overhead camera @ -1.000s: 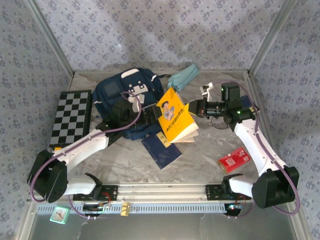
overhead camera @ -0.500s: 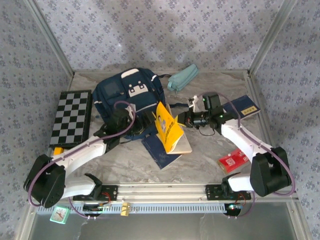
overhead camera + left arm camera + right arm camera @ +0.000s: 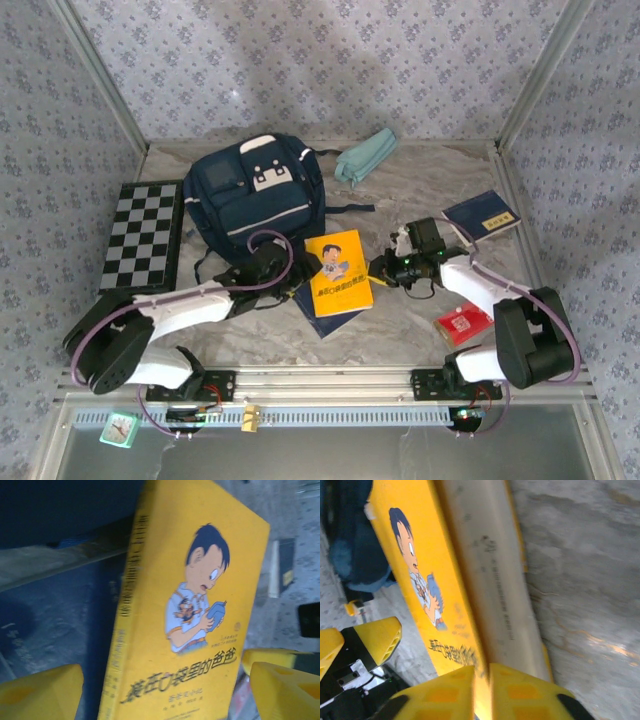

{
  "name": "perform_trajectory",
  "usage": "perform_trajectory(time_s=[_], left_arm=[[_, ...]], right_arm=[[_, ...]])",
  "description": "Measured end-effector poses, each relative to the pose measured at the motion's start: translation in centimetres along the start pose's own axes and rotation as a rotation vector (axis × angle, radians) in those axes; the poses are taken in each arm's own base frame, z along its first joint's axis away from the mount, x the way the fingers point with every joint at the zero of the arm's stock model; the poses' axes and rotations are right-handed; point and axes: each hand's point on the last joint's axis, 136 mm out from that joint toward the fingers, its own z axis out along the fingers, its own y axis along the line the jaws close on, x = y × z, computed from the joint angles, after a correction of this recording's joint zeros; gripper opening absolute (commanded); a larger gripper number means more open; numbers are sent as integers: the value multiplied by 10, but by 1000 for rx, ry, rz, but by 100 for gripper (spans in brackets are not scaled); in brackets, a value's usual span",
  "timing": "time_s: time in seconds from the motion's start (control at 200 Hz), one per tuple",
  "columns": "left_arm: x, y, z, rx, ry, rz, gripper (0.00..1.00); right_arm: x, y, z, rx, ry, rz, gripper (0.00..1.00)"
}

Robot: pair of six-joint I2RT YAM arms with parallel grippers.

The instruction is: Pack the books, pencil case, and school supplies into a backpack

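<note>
Top view: a bright yellow book [image 3: 338,273] with a cartoon boy on its cover lies flat near the middle of the tabletop [image 3: 400,190], overlapping a navy book [image 3: 325,318]; the navy backpack [image 3: 258,195] sits just behind it, toward the far left; a teal pencil case [image 3: 365,157] lies at the far edge; a second navy book [image 3: 482,213] and a red packet [image 3: 463,322] lie by the right edge; the left gripper [image 3: 290,280] and the right gripper [image 3: 380,270] flank the yellow book.

Left wrist view: yellow fingers [image 3: 40,692] stand wide apart, jaws open, the yellow book between them.

Right wrist view: fingers [image 3: 520,695] pinch the yellow book's edge.
</note>
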Motion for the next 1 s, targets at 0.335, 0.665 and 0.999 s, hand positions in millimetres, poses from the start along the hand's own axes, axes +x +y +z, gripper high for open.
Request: perform_trajectory(time_s=[0.335, 0.665, 0.999], left_arm=[[1, 2, 19, -43, 19, 64, 75], [4, 0, 38, -57, 56, 126, 58], [15, -23, 37, 4, 71, 162, 25]], right_arm=[[-2, -17, 13, 55, 37, -13, 47], [-5, -19, 37, 51, 99, -34, 34], [-2, -27, 40, 63, 105, -25, 29]])
